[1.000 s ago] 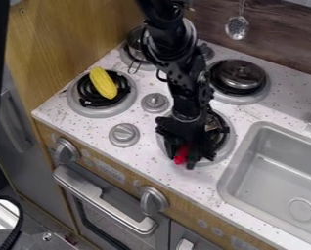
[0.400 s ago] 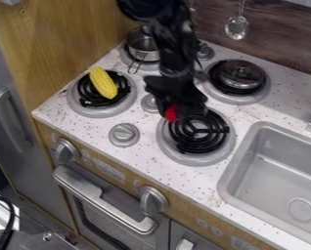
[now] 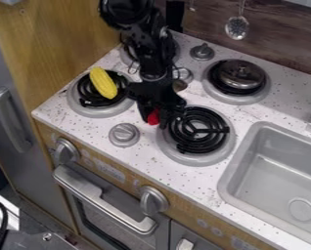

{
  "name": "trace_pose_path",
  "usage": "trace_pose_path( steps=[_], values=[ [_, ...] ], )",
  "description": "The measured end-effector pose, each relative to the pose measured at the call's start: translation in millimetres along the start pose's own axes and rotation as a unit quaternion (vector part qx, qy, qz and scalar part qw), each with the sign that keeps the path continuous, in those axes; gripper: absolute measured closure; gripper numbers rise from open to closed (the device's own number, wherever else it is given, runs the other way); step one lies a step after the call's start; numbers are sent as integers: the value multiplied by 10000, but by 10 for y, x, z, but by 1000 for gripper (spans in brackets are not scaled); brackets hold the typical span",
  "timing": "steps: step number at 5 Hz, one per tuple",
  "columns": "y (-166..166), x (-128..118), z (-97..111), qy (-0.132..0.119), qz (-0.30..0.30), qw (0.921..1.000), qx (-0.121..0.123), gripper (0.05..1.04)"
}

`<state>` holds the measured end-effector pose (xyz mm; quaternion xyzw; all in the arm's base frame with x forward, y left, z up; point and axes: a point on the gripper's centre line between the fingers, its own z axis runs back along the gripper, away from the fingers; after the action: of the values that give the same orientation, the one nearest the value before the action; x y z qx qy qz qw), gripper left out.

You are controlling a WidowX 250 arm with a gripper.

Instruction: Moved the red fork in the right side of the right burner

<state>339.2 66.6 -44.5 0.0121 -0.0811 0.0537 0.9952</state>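
The end effector (image 3: 155, 119) pinches the red fork (image 3: 153, 117) just beside the right burner (image 3: 197, 131), on the side near the corn (image 3: 103, 83). Maybe it grips so the fork can go across to the left.

From my remote station, I see the corn (image 3: 104, 83) on the front left burner (image 3: 86, 111), the front right burner (image 3: 198, 129) between it and the sink (image 3: 248, 143), a lid (image 3: 242, 74) on the back right burner (image 3: 235, 98), and a spoon (image 3: 237, 28) hanging behind
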Motion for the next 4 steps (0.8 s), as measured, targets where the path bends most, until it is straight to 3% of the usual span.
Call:
trace_pose_path(
  steps=[2, 3, 4],
  values=[
    [118, 43, -211, 160, -186, 9996, -110, 603],
    [128, 41, -207, 184, -306, 9993, -100, 275],
    [55, -24, -181, 239, -524, 9983, -61, 81]
  ],
)
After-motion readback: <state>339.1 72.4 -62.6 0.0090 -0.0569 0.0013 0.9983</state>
